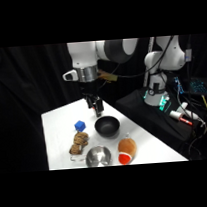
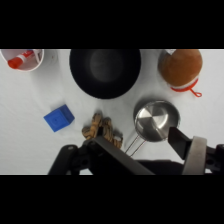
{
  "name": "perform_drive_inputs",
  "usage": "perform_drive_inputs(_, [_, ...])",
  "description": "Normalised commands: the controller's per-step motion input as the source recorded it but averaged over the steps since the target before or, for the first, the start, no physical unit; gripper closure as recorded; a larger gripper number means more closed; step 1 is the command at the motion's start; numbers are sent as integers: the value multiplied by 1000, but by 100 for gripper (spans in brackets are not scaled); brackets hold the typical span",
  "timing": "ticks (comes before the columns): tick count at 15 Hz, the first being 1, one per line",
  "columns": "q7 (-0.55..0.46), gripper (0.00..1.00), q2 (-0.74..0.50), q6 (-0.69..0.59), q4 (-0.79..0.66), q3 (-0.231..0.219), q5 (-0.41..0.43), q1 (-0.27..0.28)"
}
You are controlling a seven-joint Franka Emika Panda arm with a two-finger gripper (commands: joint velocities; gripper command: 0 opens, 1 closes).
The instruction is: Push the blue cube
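1. Side view: the surroundings are dark, while the white tabletop (image 1: pixel 58 129) is brightly lit and nearly washed out.
2. The whole side view is soft; edges of the arm (image 1: pixel 103 51) blur.
3. The steel cup (image 1: pixel 98 156) carries a dull glare.
4. Wrist view: the tabletop is evenly bright, with faint shadows beside the bowl (image 2: pixel 105 70) and cube (image 2: pixel 59 118).
5. The linkage (image 2: pixel 100 157) at the bottom is dark and out of focus.
6. The steel cup (image 2: pixel 156 120) shows bright reflections.

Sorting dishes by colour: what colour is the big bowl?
Black; the bowl shows best in the wrist view.
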Motion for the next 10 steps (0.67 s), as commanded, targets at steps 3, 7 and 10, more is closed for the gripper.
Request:
perform_drive_inputs(3, [39, 0, 64, 44, 67, -3, 20, -25])
perform_drive_inputs(7, [57, 0, 198, 77, 263, -59, 1, -75])
perform_drive_inputs(10, [78, 0, 258, 25, 432, -97, -10, -114])
